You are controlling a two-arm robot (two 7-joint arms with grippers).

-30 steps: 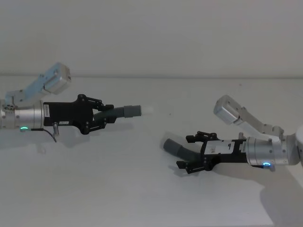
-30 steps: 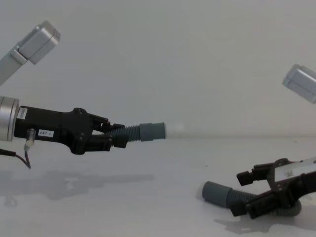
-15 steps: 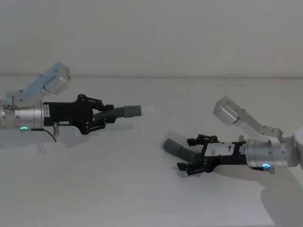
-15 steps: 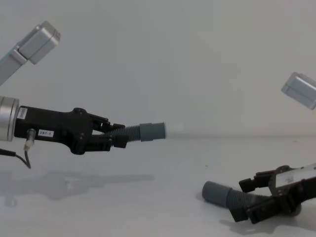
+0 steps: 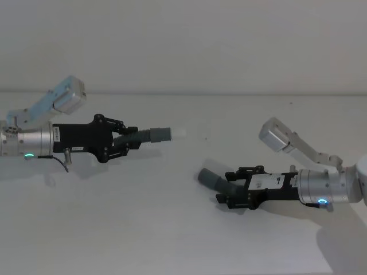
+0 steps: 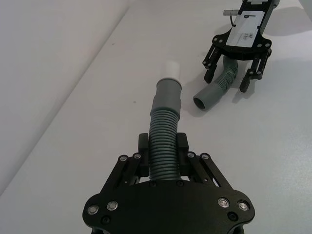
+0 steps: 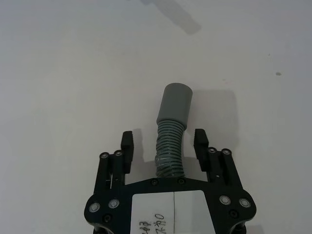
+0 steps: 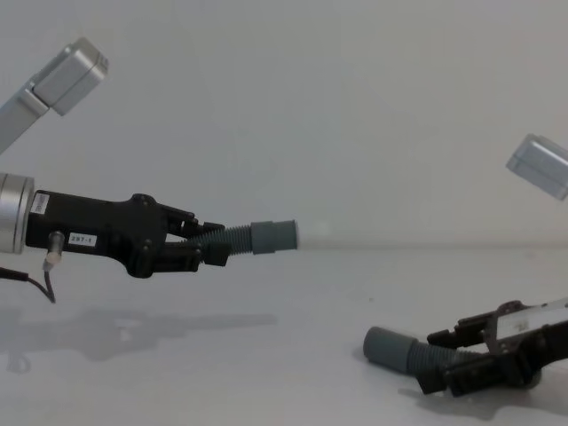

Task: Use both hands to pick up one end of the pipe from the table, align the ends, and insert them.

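Note:
My left gripper [image 5: 133, 141] is shut on the short corrugated pipe piece [image 5: 150, 136] and holds it above the table [image 5: 143, 217]. Its smooth grey collar [image 8: 273, 237] with the white tip [image 6: 172, 67] points toward the right arm. The other pipe piece [image 5: 211, 179] lies on the table, its grey cuff [image 7: 175, 102] pointing toward the left arm. My right gripper [image 7: 164, 144] is open and low over it, one finger on each side of the corrugated part, with gaps showing. The left wrist view shows the right gripper [image 6: 233, 78] straddling that piece [image 6: 214, 92].
A pale grey wall [image 5: 183, 46] rises behind the white table. A thin cable [image 8: 40, 284] hangs under the left gripper. The right arm's silver links [image 5: 287, 140] stand above its wrist.
My right gripper has sunk lower toward the table, its fingers now down around the lying pipe piece. The left gripper and its held piece have stayed still.

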